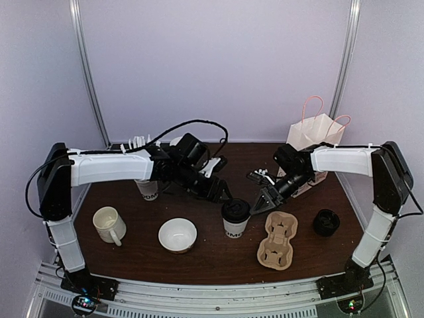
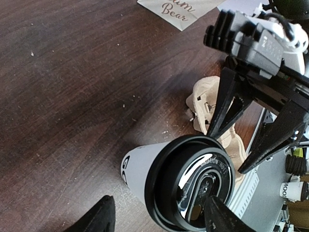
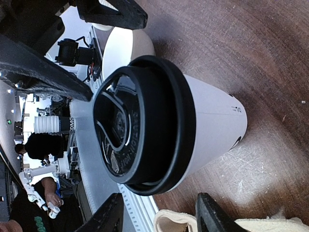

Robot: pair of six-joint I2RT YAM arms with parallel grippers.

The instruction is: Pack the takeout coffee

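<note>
Coffee cup [image 1: 235, 224]: it stands upright on the table [image 1: 212, 262], near the middle, with its black lid [image 1: 235, 209] on. It is between the two claws, just left of the carrier [image 1: 278, 242] and right of the bowl [image 1: 177, 235].
Left claw [image 1: 222, 193]: it reaches in from the left and hangs over the cup. The jaws stand wide, one finger on each side of the cup's top. In the left wrist view one finger [image 2: 99, 217] is clearly apart from the cup wall. The other lies across the lid edge, and I cannot tell if it touches.
Right claw [image 1: 260, 204]: it reaches in from the right, tilted down toward the cup. The jaws are apart, with the two fingers around the rim of the lid. I cannot tell if they touch it.
Carrier: brown pulp tray, flat on the table, near the right claw.
Bag [image 1: 317, 132]: white paper with pink handles, upright at the far right, behind the right arm.
Mug [image 1: 109, 225]: white, upright, at the left, well apart from the cup.
Paper cup of white utensils: behind the left arm, partly hidden.
Black round thing [image 1: 326, 222]: right of the carrier; I cannot tell if it is a lid alone or a lidded cup.
</note>
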